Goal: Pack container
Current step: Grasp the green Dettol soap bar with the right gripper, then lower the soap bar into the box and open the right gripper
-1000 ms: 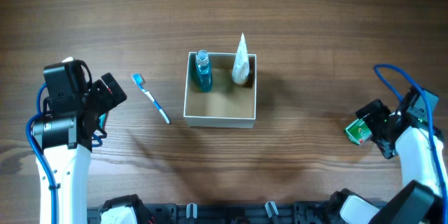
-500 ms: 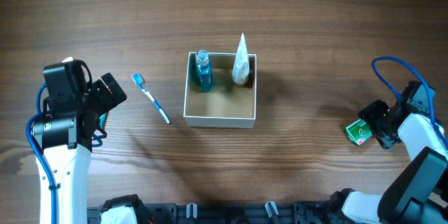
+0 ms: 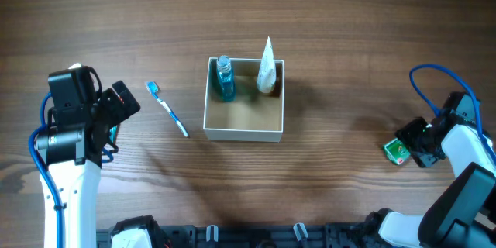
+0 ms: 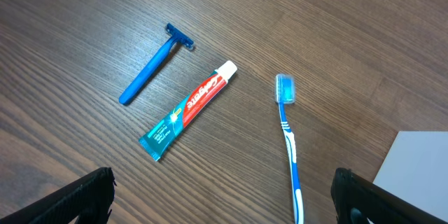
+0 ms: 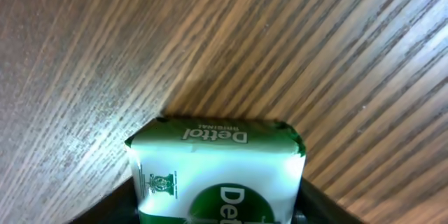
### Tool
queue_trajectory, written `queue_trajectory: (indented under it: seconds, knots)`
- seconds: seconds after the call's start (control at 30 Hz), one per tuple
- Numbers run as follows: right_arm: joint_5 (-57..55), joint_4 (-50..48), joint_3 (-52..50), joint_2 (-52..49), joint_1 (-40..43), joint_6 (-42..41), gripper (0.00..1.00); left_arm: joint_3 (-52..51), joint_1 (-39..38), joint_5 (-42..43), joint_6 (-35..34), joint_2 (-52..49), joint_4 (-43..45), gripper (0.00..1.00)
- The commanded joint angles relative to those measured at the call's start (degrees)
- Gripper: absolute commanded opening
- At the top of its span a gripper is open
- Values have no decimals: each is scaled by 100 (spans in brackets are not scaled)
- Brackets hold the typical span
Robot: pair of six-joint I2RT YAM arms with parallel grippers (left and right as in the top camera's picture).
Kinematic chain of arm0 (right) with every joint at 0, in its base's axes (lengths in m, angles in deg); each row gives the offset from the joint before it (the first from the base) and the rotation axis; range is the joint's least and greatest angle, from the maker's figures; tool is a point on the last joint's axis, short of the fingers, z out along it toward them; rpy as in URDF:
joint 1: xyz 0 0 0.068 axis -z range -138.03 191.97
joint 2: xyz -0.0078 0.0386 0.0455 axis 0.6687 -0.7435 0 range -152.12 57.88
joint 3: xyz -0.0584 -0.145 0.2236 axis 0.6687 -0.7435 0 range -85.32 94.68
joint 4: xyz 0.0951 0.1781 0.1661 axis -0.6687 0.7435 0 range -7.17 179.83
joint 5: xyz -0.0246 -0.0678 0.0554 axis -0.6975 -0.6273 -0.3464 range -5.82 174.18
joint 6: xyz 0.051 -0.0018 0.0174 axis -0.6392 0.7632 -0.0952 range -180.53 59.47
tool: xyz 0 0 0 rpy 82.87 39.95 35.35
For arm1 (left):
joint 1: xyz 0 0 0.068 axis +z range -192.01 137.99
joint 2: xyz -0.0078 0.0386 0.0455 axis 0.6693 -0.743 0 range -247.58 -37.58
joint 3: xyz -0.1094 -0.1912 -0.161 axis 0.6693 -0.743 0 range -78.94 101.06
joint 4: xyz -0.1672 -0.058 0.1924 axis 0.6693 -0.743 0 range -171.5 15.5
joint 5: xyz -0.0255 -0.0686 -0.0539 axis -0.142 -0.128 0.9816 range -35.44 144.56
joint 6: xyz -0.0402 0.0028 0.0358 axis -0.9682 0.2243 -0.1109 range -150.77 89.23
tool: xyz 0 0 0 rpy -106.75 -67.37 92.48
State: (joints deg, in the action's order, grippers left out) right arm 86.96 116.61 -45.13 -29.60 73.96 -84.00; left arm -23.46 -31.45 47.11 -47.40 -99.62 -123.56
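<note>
Green-and-white soap packet (image 5: 217,175), "Dettol" printed on it, sits clamped between the 2 dark fingers of the right hand (image 3: 409,146). Cannot tell whether it rests on the wooden counter (image 3: 349,31) or hangs just off it. Container (image 3: 243,132) is well apart from this hand, out toward mid-counter, standing upright with its top open. Inside, against the wall farthest from both arms, stand 1 blue bottle (image 3: 225,77) and 1 white tube (image 3: 267,70), side by side. Left hand (image 3: 126,99) hovers with its fingers (image 4: 87,194) spread wide apart and nothing between them. Under and ahead of it lie 3 items flat on the wood, none touching. A blue razor (image 4: 150,70) is farthest to the hand's left, and a toothpaste tube (image 4: 187,110) lies just beside it. A blue toothbrush (image 4: 289,140) is to the hand's right, bristle head pointing away. Beyond the toothbrush, a white corner of the container shows at the lower right edge of the left wrist view. The toothbrush lies between that hand and the box.
</note>
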Motion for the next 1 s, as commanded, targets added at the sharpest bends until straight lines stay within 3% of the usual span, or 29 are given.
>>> queue_trajectory:
  seconds: [0.0, 0.07, 0.17, 0.3, 0.37, 0.5, 0.63, 0.7, 0.8, 0.97]
  knots:
    - [378, 144, -367, -343, -15, -118, 41, 101, 4, 28, 118, -24, 17, 100]
    - [378, 144, -367, -343, -15, -116, 37, 101, 4, 28, 118, -24, 17, 100]
    - [813, 181, -289, -297, -15, -240, 20, 101, 4, 28, 118, -22, 17, 100]
    - [1340, 935, 686, 195, -262, -105, 4, 101, 4, 28, 118, -22, 17, 100]
    - [1338, 1388, 1451, 640, -785, 157, 4, 101, 4, 28, 118, -22, 17, 100]
    - [1311, 1655, 2675, 1436, -2608, 1294, 4, 101, 4, 28, 118, -22, 17, 100]
    - [614, 1394, 2883, 1775, -4629, 2614, 4, 101, 4, 28, 118, -24, 17, 100]
    - [518, 1207, 2881, 1676, -5921, 3764, 4, 101, 4, 28, 118, -22, 17, 100]
    - [216, 938, 2881, 1414, -6837, 4527, 4, 101, 4, 28, 118, -24, 15, 100]
    - [144, 605, 2881, 553, -7222, 4896, 4, 101, 4, 28, 118, -24, 15, 100]
